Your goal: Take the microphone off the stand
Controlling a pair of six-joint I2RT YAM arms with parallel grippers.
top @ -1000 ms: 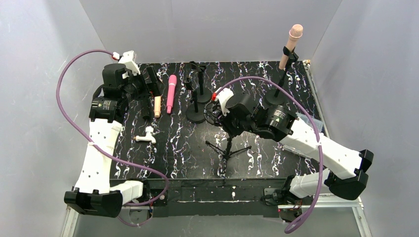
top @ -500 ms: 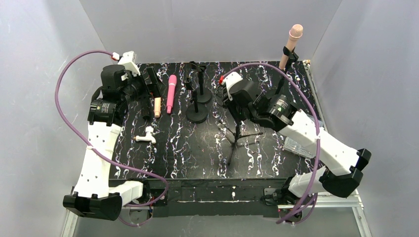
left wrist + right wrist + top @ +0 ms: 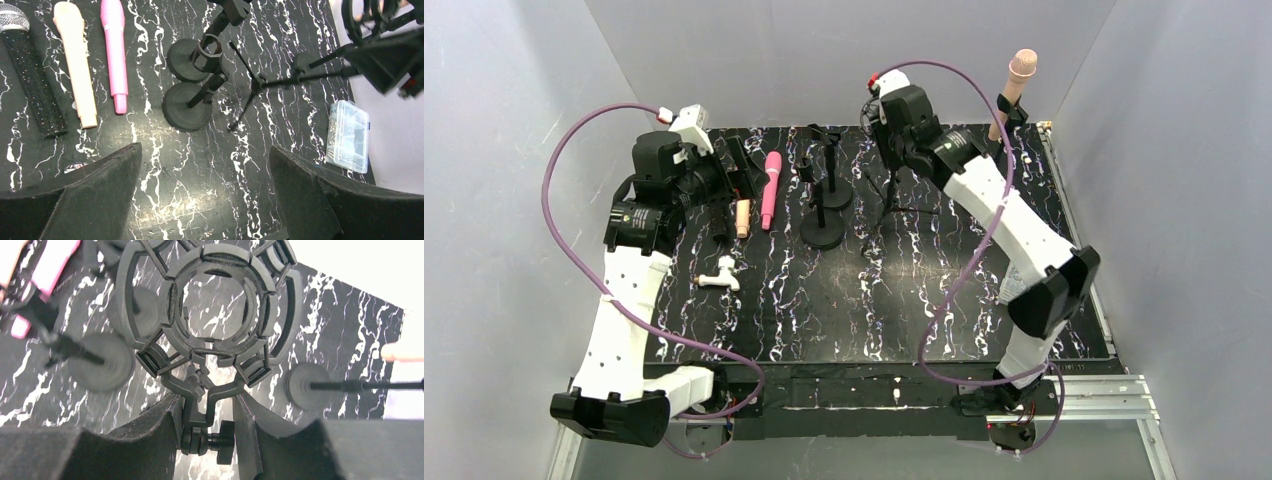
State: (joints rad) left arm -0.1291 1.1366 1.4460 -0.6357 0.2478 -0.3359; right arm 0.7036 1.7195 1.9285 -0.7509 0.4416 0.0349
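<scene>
A beige microphone (image 3: pixel 1021 70) stands upright in the clip of a black stand (image 3: pixel 1001 125) at the back right; its tip shows at the right edge of the right wrist view (image 3: pixel 402 351). My right gripper (image 3: pixel 892 150) is to its left and apart from it. In the right wrist view it (image 3: pixel 207 432) is shut on the bracket under the empty shock mount (image 3: pixel 215 305) of a black tripod stand (image 3: pixel 894 195). My left gripper (image 3: pixel 204 147) is open and empty, high over the table's left side.
A black (image 3: pixel 30 75), a beige (image 3: pixel 75 60) and a pink microphone (image 3: pixel 114 50) lie side by side at the back left. Two round-base stands (image 3: pixel 190 60) (image 3: pixel 187 106) stand mid-back. A clear plastic box (image 3: pixel 347 130) lies at the right. A small white part (image 3: pixel 720 275) lies on the left.
My right arm has carried the tripod stand from the table's middle to the back, closer to the beige microphone's stand. The left arm has hardly moved.
</scene>
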